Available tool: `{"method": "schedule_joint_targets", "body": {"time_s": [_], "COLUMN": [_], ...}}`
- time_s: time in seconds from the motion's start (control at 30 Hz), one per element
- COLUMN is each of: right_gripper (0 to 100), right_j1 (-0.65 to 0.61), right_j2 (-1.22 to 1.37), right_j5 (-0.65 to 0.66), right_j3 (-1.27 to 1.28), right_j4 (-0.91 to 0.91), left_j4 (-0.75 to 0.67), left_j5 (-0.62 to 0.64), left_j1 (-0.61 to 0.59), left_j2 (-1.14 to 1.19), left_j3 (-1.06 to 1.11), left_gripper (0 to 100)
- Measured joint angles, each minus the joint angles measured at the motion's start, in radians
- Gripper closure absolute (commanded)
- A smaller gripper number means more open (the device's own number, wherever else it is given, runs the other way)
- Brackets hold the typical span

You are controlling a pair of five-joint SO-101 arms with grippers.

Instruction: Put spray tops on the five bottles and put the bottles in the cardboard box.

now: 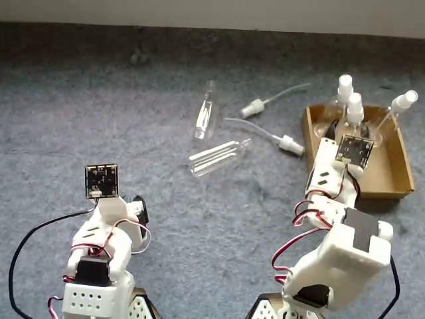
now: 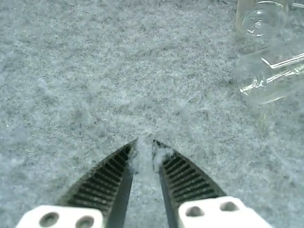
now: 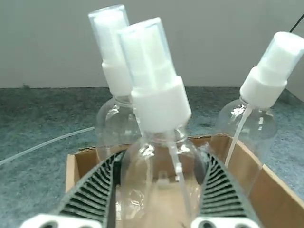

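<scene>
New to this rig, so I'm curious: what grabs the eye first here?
Three capped bottles stand in the cardboard box, the right gripper clamped on the middle bottle. Two bare bottles and two loose spray tops lie mid-table on the grey carpet.

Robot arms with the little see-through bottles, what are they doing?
The right gripper holds a clear plastic bottle with a white spray top inside the brown cardboard box, beside two other capped bottles standing there. Two clear bottles without tops lie on the grey carpet, next to two loose white spray tops with long tubes. The left gripper is shut and empty, low over the carpet.
</scene>
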Motion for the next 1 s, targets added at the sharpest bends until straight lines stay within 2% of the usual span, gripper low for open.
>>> {"method": "schedule_joint_targets", "body": {"time_s": [0.13,0.6,0.77,1.0], "right_gripper": [89.5,89.0,81.6,81.1], "right_j1": [0.000,0.000,-0.009,-0.046], "right_j2": [0.000,0.000,0.000,0.000], "right_j5": [-0.077,-0.068,-0.068,-0.068], "right_j3": [0.000,0.000,0.000,0.000], "right_j4": [0.000,0.000,0.000,0.000], "left_j4": [0.000,0.000,0.000,0.000], "left_j5": [0.000,0.000,0.000,0.000], "left_j1": [0.000,0.000,0.000,0.000], "left_j2": [0.000,0.000,0.000,0.000], "left_j3": [0.000,0.000,0.000,0.000], "left_gripper": [99,99,99,99]}}
